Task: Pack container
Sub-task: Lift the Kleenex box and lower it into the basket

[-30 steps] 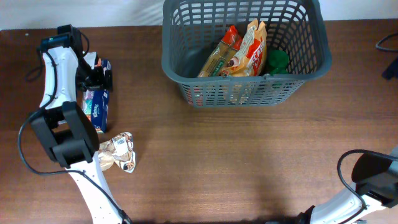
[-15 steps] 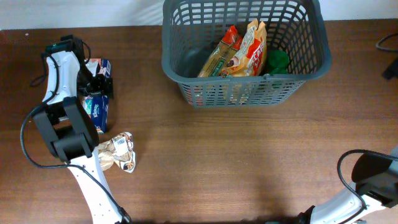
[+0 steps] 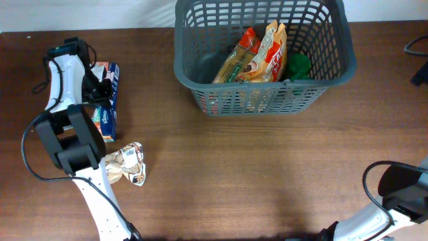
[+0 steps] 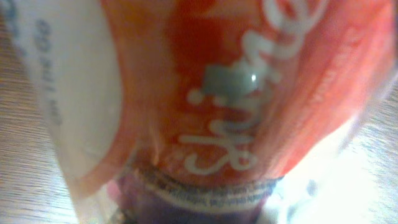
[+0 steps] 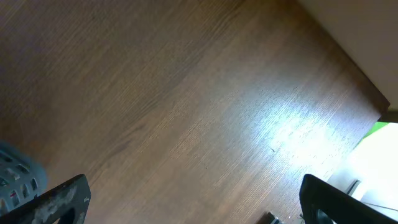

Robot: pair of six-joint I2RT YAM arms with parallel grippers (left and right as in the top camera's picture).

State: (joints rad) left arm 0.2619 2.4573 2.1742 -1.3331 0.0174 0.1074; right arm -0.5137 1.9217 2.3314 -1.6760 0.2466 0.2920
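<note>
The left end effector [image 3: 101,86] is pressing closed against an orange packet [image 4: 236,93] on the counter [image 3: 234,174]. The container [image 3: 267,85] is sitting well off to its right. The right end effector [image 5: 196,202] is hanging open.

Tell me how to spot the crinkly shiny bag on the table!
On the brown table, look to the left arm. Just nearer than the blue pack beside it lies the crinkly bag, on bare wood. It is silvery-white and scrunched; the blue pack is flat and boxy.
</note>
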